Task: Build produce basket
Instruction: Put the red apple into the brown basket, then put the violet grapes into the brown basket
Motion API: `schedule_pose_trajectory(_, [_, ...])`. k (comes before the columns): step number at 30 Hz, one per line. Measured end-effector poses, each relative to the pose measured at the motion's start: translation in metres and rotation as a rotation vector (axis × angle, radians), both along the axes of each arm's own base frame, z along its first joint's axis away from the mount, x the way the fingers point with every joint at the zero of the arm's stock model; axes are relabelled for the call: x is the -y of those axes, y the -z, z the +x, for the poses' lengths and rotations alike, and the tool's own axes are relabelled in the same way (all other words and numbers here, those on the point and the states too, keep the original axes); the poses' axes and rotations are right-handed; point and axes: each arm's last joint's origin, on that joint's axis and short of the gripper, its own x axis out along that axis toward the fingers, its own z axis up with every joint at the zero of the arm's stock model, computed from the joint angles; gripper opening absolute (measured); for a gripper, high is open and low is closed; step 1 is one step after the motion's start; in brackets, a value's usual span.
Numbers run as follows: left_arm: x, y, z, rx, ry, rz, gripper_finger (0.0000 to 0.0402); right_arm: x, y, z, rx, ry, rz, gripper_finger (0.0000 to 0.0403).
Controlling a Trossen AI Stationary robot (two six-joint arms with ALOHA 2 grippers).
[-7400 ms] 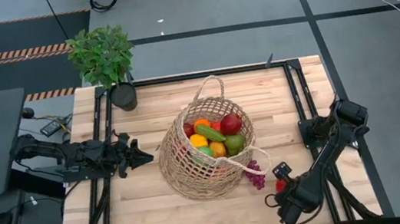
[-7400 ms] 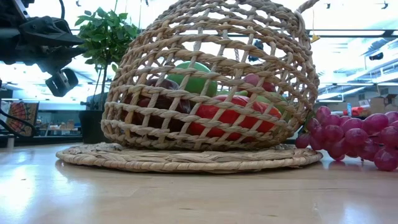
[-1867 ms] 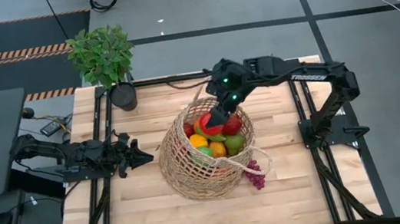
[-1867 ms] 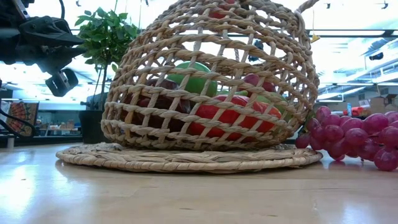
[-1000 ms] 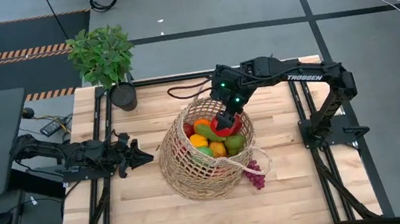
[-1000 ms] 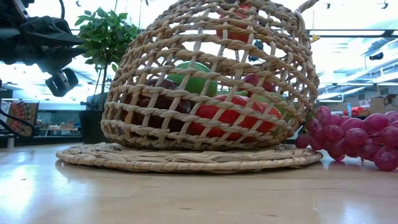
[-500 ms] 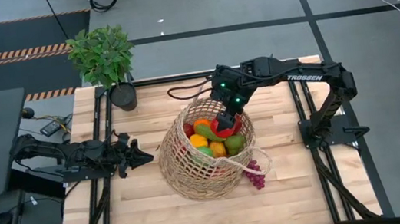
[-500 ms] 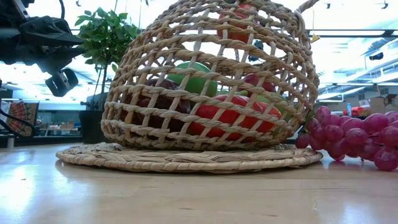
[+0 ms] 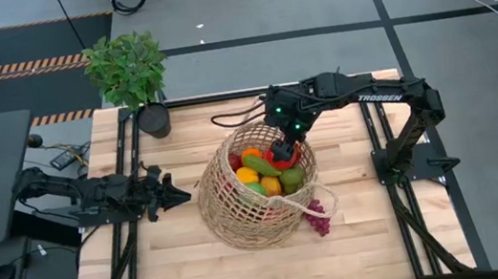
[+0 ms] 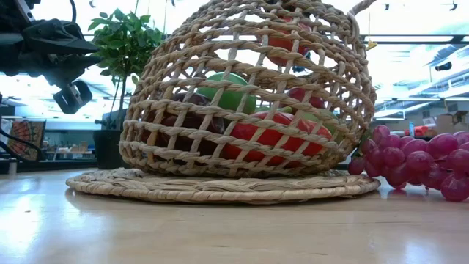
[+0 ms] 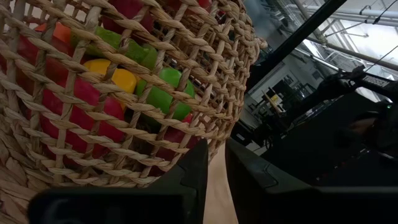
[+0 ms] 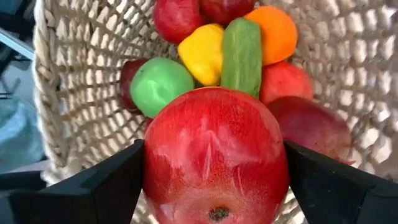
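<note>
Now my right fingers (image 12: 214, 168) clamped on red apple (image 12: 214, 155), basket (image 9: 239, 213) mouth directly below, left arm idle

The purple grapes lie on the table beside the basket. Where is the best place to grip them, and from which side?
Probably from straight above, jaws across the middle of the grapes. The bunch lies flat against the basket, so the basket wall blocks that side.

A leafy potted plant (image 9: 128, 69) stands at the wooden table's (image 9: 188, 263) corner.
</note>
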Motion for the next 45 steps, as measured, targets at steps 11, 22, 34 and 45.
schedule_pose_trajectory(11, [0.000,0.000,0.000,0.000,-0.001,0.000,0.0060,-0.039,-0.002,0.009,0.076,-0.239,-0.290,0.0360])
schedule_pose_trajectory(22, [0.000,0.000,0.000,0.000,0.000,0.000,0.0057,-0.045,-0.003,0.012,0.110,-0.234,-0.287,0.0361])
schedule_pose_trajectory(34, [0.000,0.000,0.000,-0.001,0.000,0.000,0.0060,-0.044,-0.003,0.012,0.107,-0.187,-0.256,0.0397])
schedule_pose_trajectory(45, [0.000,0.000,0.000,0.000,-0.001,0.000,0.0061,-0.040,-0.051,-0.009,0.112,-0.135,-0.219,0.0396])
